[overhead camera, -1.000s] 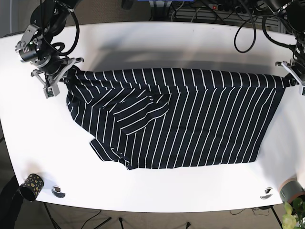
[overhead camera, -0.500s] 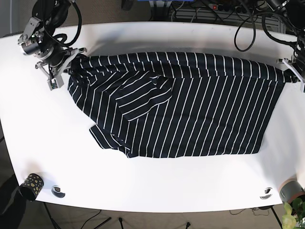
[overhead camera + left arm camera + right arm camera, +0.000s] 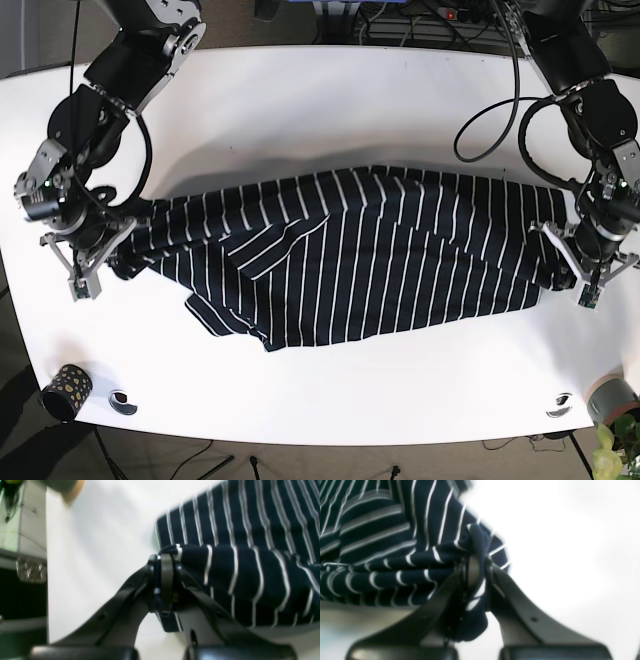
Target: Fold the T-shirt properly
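The dark navy T-shirt (image 3: 350, 260) with thin white stripes lies across the middle of the white table (image 3: 320, 100), its far edge doubled over toward the front. My left gripper (image 3: 567, 262) is at the right of the base view, shut on the T-shirt's right corner; the left wrist view shows that gripper (image 3: 166, 580) pinching bunched T-shirt fabric (image 3: 250, 575). Over on the left of the base view, my right gripper (image 3: 115, 250) is shut on the other corner. The right wrist view shows this gripper (image 3: 475, 580) clamping a wad of the T-shirt's cloth (image 3: 382, 555).
A black cup with gold dots (image 3: 66, 388) stands at the front left corner beside a small round object (image 3: 122, 402). Another round object (image 3: 560, 404) and a grey pot (image 3: 612, 398) with a plant sit at the front right. Cables run behind the table's far edge.
Both grippers have moved from the back of the table toward the front, carrying the shirt's far edge with them, so the upper part now lies folded over the lower part.
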Motion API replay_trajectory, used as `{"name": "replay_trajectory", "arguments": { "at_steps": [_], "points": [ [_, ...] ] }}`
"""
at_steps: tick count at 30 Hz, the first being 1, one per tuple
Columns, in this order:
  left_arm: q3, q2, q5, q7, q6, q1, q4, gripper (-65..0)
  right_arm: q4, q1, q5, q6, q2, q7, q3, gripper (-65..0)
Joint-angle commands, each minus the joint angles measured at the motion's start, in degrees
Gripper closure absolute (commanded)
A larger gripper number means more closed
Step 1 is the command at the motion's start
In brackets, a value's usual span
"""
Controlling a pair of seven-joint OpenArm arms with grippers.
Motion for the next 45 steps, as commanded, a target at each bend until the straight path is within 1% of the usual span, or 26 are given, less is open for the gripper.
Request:
{"name": "replay_trajectory", "arguments": {
  "at_steps": [1, 5, 8, 12, 17, 22, 24, 26, 28, 30, 34, 37, 41, 43, 45],
  "points": [
    [1.4, -0.9, -0.1, -1.1, 2.9, -4.2, -3.8, 0.0, -2.8, 5.2, -1.4, -0.07, 2.4, 1.2, -2.2, 0.0],
    [2.0, -0.9, -0.1, -1.1, 4.8, -11.8, -10.3, 0.0, -7.0, 12.0, -3.4, -0.07, 3.5, 3.2, -5.5, 0.0],
    [3.3, -0.9, -0.1, -1.1, 6.0, -17.5, -14.4, 0.0, -10.6, 16.9, -5.5, -0.07, 3.8, 4.0, -8.1, 0.0],
    [4.5, -1.1, -0.1, -1.1, 6.5, -25.6, -18.7, 0.0, -15.5, 24.6, -9.2, -0.07, 4.2, 5.5, -8.7, 0.0],
    [4.5, -2.1, 0.6, -1.1, 6.5, -35.6, -24.5, 0.0, -21.8, 33.4, -12.3, -0.07, 4.4, 6.7, -8.8, 0.0],
    [4.4, -3.9, 2.4, -1.1, 6.3, -45.1, -29.4, 0.0, -25.1, 40.7, -12.9, -0.07, 4.7, 6.6, -9.6, 0.0],
    [4.4, -5.5, 2.2, -1.1, 6.4, -48.1, -30.5, 0.0, -25.5, 43.1, -12.7, -0.07, 5.5, 6.6, -11.9, 0.0],
    [4.5, -6.4, 2.3, -1.1, 6.4, -52.6, -32.0, 0.0, -25.6, 46.2, -12.4, -0.07, 6.3, 6.4, -16.4, 0.0],
    [4.5, -7.4, 2.3, -1.1, 6.3, -55.4, -33.1, 0.0, -25.7, 48.4, -12.3, -0.07, 6.5, 6.4, -18.1, 0.0],
    [6.0, -8.7, 2.1, -1.1, 6.2, -59.7, -34.4, 0.0, -25.7, 51.7, -12.3, -0.07, 6.5, 6.2, -19.2, 0.0],
    [9.1, -11.1, 1.9, -1.1, 6.1, -64.3, -34.4, 0.0, -25.7, 57.2, -12.3, -0.07, 6.5, 4.6, -22.1, 0.0],
    [9.6, -11.6, 1.9, -1.1, 6.1, -65.4, -34.5, 0.0, -25.7, 59.7, -12.2, -0.07, 6.5, 3.6, -23.3, 0.0],
    [9.7, -11.7, 1.9, -0.9, 6.0, -65.4, -34.4, 0.0, -24.3, 59.7, -12.2, -0.07, 6.5, 2.6, -23.6, 0.0],
    [9.7, -12.7, 1.9, -0.9, 6.0, -65.4, -34.3, 0.0, -23.1, 59.7, -12.2, -0.07, 6.5, 1.4, -23.5, 0.0],
    [9.6, -13.3, 1.9, -0.9, 5.9, -65.4, -34.3, 0.0, -21.5, 57.1, -12.2, -0.07, 6.5, 0.4, -23.2, 0.0]
  ]
}}
